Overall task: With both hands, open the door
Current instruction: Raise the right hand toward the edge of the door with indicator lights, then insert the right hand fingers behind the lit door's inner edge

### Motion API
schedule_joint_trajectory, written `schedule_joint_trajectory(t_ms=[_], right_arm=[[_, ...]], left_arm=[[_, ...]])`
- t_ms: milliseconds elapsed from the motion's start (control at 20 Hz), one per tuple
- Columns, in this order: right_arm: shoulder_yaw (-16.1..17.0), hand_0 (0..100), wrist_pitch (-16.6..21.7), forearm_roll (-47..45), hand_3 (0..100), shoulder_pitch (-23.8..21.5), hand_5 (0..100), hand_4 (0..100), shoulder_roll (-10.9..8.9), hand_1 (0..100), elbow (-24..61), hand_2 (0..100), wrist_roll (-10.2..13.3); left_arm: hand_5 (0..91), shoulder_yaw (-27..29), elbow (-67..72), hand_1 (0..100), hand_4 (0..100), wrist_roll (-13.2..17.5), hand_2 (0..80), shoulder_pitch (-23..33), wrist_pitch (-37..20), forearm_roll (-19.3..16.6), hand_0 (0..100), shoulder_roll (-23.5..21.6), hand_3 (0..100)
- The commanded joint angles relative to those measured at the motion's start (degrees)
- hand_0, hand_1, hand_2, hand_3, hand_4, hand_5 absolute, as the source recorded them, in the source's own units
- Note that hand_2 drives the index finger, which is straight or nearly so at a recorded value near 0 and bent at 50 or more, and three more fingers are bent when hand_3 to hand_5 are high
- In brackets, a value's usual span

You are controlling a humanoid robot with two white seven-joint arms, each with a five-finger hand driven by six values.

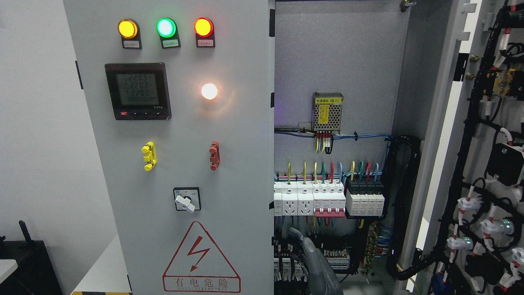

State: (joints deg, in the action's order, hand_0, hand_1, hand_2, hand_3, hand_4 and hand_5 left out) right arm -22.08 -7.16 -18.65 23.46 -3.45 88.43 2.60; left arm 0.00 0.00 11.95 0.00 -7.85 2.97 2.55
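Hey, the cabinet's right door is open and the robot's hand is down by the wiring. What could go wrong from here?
1. The right hand is in front of the terminal blocks inside the cabinet. The lit indicator lamps suggest power is on, so a touch might short something or flip the red breakers.
2. Its open fingers could snag the thin wires beside them when the hand moves.

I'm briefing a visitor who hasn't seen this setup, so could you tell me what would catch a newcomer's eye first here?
Probably the lit lamps: yellow, green and red in a row atop the left door, with a glowing white lamp below. Next, the red lightning warning triangle low on that door. Then the open cabinet's coloured wiring, with a grey robot hand rising at the bottom.
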Motion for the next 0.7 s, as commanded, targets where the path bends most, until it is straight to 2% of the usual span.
schedule_joint_trajectory(t_ms=[0,651], right_arm=[[-1.04,0,-0.05,-1.12,0,0.54,0,0,0.02,0,-0.90,0,0.21],[-2.00,0,-0.66,-1.56,0,2.21,0,0,0.02,0,-1.77,0,0.12]], left_arm=[[0.0,-0.70,-0.53,0,3,0.00,0.0,1.76,0.03,0.02,0,0.00,0],[0.0,-0.70,-0.53,0,3,0.00,0.0,1.84,0.03,-0.07,0,0.00,0]])
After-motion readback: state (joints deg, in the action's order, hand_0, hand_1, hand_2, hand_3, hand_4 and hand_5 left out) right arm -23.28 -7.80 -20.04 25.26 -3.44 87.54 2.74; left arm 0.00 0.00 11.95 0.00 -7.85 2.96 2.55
